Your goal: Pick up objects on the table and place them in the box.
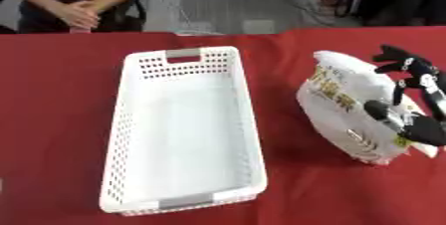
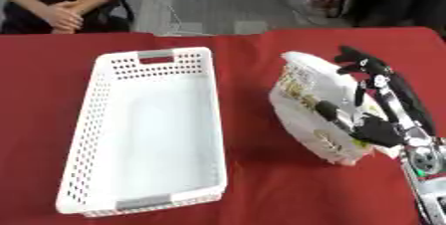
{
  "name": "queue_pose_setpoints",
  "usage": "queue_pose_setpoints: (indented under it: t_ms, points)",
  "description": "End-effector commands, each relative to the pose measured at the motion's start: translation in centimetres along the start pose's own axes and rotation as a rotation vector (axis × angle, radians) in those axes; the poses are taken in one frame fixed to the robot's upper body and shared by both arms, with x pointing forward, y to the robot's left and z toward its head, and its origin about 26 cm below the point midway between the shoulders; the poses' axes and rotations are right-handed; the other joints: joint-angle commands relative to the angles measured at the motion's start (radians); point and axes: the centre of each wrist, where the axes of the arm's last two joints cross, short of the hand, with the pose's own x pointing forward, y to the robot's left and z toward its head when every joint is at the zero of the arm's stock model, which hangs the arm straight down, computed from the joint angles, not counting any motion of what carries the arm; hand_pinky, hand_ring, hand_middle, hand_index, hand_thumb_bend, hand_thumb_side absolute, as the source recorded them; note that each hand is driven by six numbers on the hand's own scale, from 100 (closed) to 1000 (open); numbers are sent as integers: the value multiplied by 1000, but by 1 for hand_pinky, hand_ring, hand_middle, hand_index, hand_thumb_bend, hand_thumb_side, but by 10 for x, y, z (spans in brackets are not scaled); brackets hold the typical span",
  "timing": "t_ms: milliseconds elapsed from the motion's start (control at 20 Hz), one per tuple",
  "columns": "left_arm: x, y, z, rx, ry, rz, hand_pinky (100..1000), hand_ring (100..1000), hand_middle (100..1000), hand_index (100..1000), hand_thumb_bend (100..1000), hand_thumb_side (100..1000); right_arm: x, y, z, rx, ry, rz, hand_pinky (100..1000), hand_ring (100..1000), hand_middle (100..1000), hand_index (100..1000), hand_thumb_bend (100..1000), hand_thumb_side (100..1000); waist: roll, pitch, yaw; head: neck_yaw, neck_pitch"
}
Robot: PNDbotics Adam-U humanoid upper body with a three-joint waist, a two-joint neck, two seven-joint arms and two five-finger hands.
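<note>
Lying at three o'clock on the red table point(image 1: 52, 119) in the left eye view, a white bag point(image 1: 344, 102) with yellow print is resting on the cloth well apart from the long white perforated box point(image 1: 183, 129), which is sitting empty at the centre, while the right hand point(image 1: 409, 109) is coming in from the right edge with its thumb lying across the bag's front and its fingers spreading over the far side. Showing the arm more fully, the right eye view is presenting that hand curling round the bag at three o'clock, and the left hand is appearing in neither view.
</note>
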Motion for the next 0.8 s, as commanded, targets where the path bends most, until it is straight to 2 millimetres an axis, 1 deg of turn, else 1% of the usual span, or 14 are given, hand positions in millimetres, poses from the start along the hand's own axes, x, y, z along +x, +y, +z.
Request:
queue_pose_setpoints:
  t_ms: [50, 500, 550, 600, 800]
  points:
    - [6, -1, -5, -10, -26, 8, 771, 770, 718, 692, 291, 959, 1, -11, -4, 19, -22, 32, 304, 743, 795, 968, 687, 772, -1, -13, 2, -9, -10]
    - [6, -2, -5, -11, -25, 9, 771, 770, 718, 692, 291, 960, -5, -11, -6, 47, -17, 38, 305, 743, 796, 968, 688, 770, -2, -13, 4, -9, -9]
    - [6, -2, -5, -11, -25, 9, 771, 769, 718, 692, 291, 960, -5, -11, -6, 46, -17, 39, 305, 743, 796, 968, 674, 793, -2, -13, 4, -9, -9]
    - [6, -2, -5, -11, -26, 9, 771, 769, 718, 692, 291, 959, -5, -12, -6, 44, -18, 41, 307, 744, 796, 968, 688, 772, -1, -13, 4, -8, -9]
    - [6, -2, -5, -13, -26, 9, 771, 769, 718, 692, 291, 959, -1, -20, -9, 27, -31, 62, 315, 747, 799, 967, 690, 777, -2, -14, 3, -8, -9]
